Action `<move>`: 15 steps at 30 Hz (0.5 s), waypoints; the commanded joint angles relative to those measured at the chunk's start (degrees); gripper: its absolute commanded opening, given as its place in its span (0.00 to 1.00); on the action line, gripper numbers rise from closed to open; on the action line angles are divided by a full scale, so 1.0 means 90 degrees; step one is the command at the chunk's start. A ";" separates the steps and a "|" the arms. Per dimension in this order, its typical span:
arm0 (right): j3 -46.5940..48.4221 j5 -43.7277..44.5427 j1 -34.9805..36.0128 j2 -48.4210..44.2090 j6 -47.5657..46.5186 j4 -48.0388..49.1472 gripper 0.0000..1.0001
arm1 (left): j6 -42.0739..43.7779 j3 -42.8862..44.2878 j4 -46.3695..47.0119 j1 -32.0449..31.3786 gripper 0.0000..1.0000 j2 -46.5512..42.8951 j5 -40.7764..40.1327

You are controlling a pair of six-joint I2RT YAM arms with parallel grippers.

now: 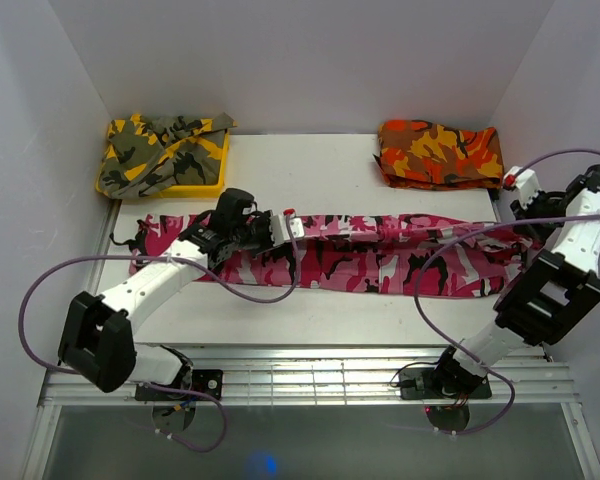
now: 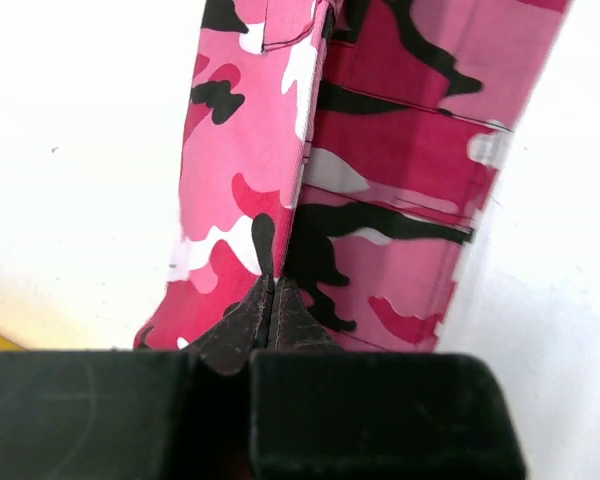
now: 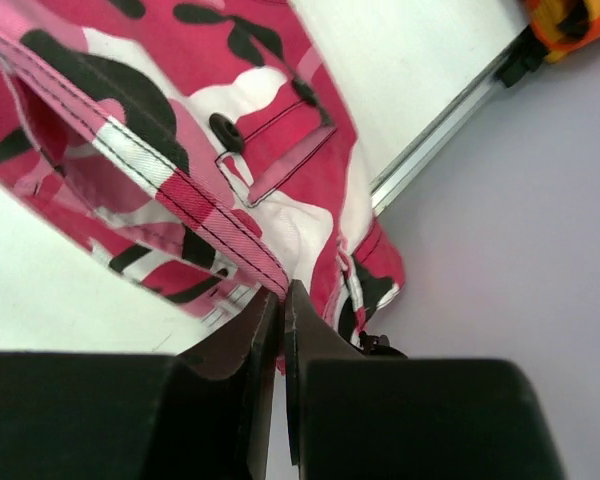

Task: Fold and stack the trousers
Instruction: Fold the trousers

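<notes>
You had the long cloth trousers (image 1: 380, 262) in pink, white and black camouflage lying lengthwise across the middle of the white table (image 1: 310, 170), reaching from near its left edge to its right edge, waist end at the right. Your left gripper (image 2: 271, 286) sat over the left part of the garment. Its wrist camera showed the two black fingers (image 2: 235, 336) pressed together with a crease of the pink fabric pinched at their tips, the cloth rising to them in a ridge. Your right gripper (image 3: 283, 292) was at the far right end, beside the table edge and the pale side wall. Its jaws were closed and the stitched waistband hem ran straight into the tips, so it appeared to be nipping that hem, though the fingers partly hid the contact itself. A black button (image 3: 223, 127) and a pocket flap lay just beyond. In the far left corner a crumpled yellow-olive camouflage garment (image 1: 160, 150) lay in a shallow yellow tray (image 1: 195, 189), apart from the trousers. In the far right corner a folded orange-red camouflage garment (image 1: 440, 152) rested on the table, near the right arm
</notes>
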 commanded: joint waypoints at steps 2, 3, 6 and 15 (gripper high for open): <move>-0.1705 0.0539 -0.0164 -0.0967 -0.0865 0.1017 0.08 | -0.0001 -0.0672 -0.0773 0.0115 0.00 -0.0404 0.0196; -0.2011 0.0637 -0.0164 -0.1056 -0.0962 0.1406 0.08 | -0.0020 -0.0750 -0.0744 0.0105 0.00 -0.0336 0.0157; -0.2989 0.1028 -0.0145 -0.1155 -0.1236 0.1838 0.08 | -0.0001 -0.1014 -0.0549 0.0105 0.00 0.0113 0.0098; -0.3928 0.1673 -0.0047 -0.0765 -0.1060 0.3041 0.08 | -0.0479 -0.0917 -0.0245 0.0076 0.15 0.1608 0.0333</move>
